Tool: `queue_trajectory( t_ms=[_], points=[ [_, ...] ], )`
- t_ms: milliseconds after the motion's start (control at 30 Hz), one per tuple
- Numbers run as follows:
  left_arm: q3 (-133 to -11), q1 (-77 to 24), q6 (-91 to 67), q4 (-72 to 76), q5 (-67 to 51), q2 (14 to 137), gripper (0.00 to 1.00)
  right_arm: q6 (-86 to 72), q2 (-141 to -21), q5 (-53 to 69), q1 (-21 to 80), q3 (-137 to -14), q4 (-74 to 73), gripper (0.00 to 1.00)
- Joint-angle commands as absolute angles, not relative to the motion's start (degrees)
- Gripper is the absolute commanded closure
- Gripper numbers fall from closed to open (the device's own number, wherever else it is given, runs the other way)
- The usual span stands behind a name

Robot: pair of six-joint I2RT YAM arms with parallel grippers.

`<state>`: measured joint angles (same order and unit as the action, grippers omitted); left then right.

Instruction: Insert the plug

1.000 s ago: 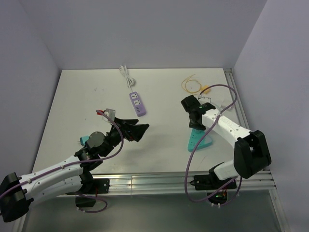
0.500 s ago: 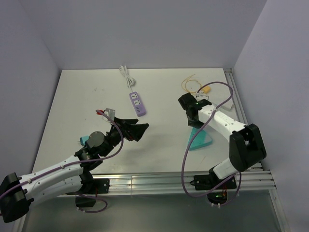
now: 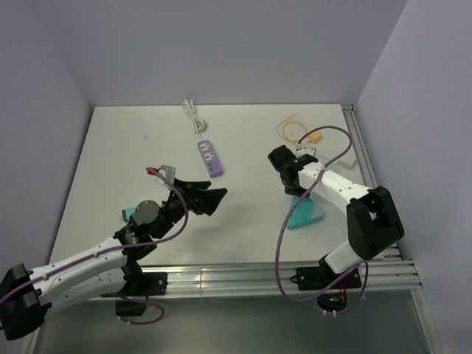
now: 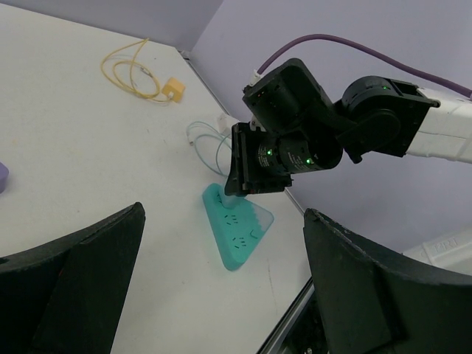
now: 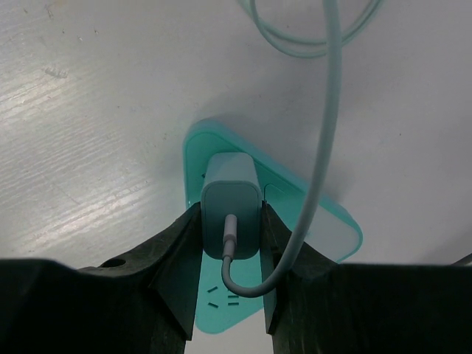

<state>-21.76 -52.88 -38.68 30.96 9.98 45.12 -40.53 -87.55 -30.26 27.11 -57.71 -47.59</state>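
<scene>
While the right arm's (image 3: 345, 193) jaws are closed on the two sides of a pale mint charger (image 5: 230, 193), that block stands upright between them over one corner of a teal three-sided socket strip (image 5: 328, 237). Whether its pins sit in a socket cannot be told, as the block hides its own underside. A mint cord (image 5: 324, 140) leaves the near face of the charger, bends below the jaws and runs past them on their right, across the strip, to a loop on the bench (image 3: 125, 155). Empty slots of the strip show just under the jaws.

Beyond these jaws, well apart from them and towards the far right corner of the bench, lies the yellow plug (image 3: 314, 136). It rests on the bench with nothing gripping it, at the end of its thin yellow cable (image 3: 289, 127), which is coiled loosely just past it.

The left arm's (image 3: 88, 262) jaws are spread wide with nothing between them, raised over the bench and turned towards the right arm, so that the teal strip appears in the gap between them in the left wrist view. To the left of the left jaws, as they point, lies a purple socket strip (image 3: 209, 157), flat on the bench, with its white cord (image 3: 192, 113) running away to the far edge.
</scene>
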Motion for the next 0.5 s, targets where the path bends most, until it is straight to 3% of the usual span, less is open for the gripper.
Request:
queue_trajectory(
  t_ms=[0,133,467],
  points=[
    [-21.1,-52.5,-39.3,32.9,8.8,44.2,0.06,-46.9,-93.2,-22.4,29.4,-51.8,-46.9,1.00],
    [-21.1,-52.4,-39.5,32.8,8.5,44.1,0.06,-49.4,-93.0,-18.7,30.2,-46.8,-41.1,1.00],
    [-21.4,-52.2,-39.3,31.6,8.2,43.9,0.06,-49.1,-92.5,-22.1,30.8,-48.9,-42.6,1.00]
  ],
)
